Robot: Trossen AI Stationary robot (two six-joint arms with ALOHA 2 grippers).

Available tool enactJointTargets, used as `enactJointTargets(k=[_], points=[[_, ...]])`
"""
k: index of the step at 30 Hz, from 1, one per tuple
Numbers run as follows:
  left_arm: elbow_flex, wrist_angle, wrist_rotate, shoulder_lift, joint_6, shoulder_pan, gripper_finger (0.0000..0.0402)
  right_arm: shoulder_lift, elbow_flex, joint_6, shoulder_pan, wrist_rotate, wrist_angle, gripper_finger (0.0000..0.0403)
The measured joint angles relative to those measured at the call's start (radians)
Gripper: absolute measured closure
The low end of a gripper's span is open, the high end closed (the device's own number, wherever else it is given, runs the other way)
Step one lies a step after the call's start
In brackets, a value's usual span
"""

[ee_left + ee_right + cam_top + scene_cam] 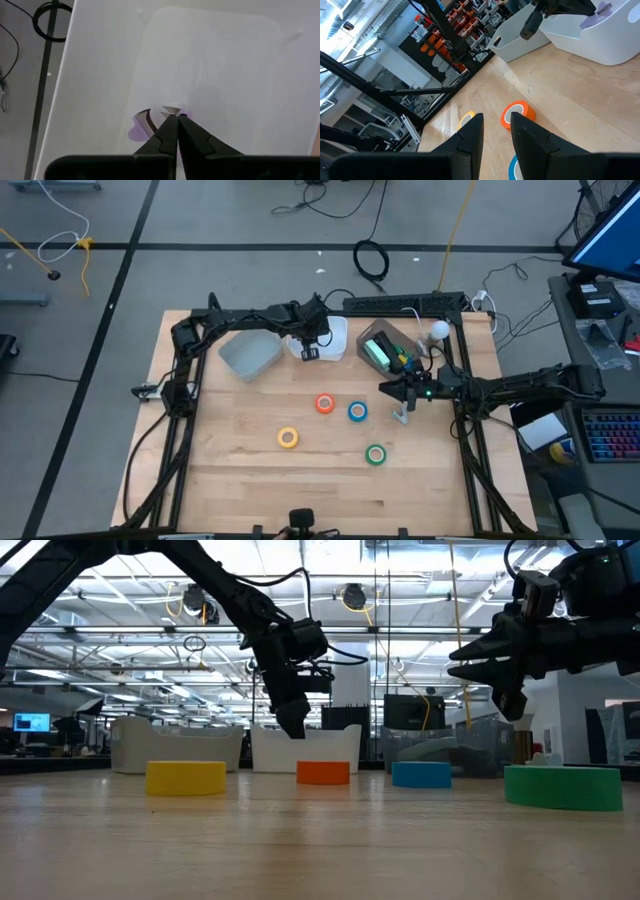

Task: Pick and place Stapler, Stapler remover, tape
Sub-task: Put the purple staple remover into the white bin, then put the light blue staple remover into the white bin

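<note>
**Left claw over white bin, tape rolls on tabletop**

The left claw [309, 352], pinched closed, hangs at the white bin [335, 338] at 12 o'clock, a purple staple remover [150, 125] beneath its tips. The right claw [400, 396], at 3 o'clock, stands slightly parted, gripping nothing. Orange tape [325, 404], blue tape [357, 412], yellow tape [288, 438] and green tape [376, 454] lie mid-tabletop [230, 470].

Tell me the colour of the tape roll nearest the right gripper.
Blue: the tape roll sits just beside the right gripper, clearest in the high view.

Overhead, table-level and two wrist views share the table [250, 470].
</note>
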State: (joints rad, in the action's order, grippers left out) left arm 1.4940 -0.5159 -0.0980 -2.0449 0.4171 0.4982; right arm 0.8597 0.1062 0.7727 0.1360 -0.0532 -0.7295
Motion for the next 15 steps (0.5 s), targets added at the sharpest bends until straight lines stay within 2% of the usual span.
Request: enactJointTargets(k=[10,15], points=[[0.000,0.014,-0.009,0.000,0.020,-0.005,0.0290,0.000,0.000,0.000,0.000,0.000,0.000,0.0313],[0.022,0.010,-0.086,0.046,0.026,-0.006,0.0243,0.000,0.000,0.020,0.000,0.000,0.000,0.0313]])
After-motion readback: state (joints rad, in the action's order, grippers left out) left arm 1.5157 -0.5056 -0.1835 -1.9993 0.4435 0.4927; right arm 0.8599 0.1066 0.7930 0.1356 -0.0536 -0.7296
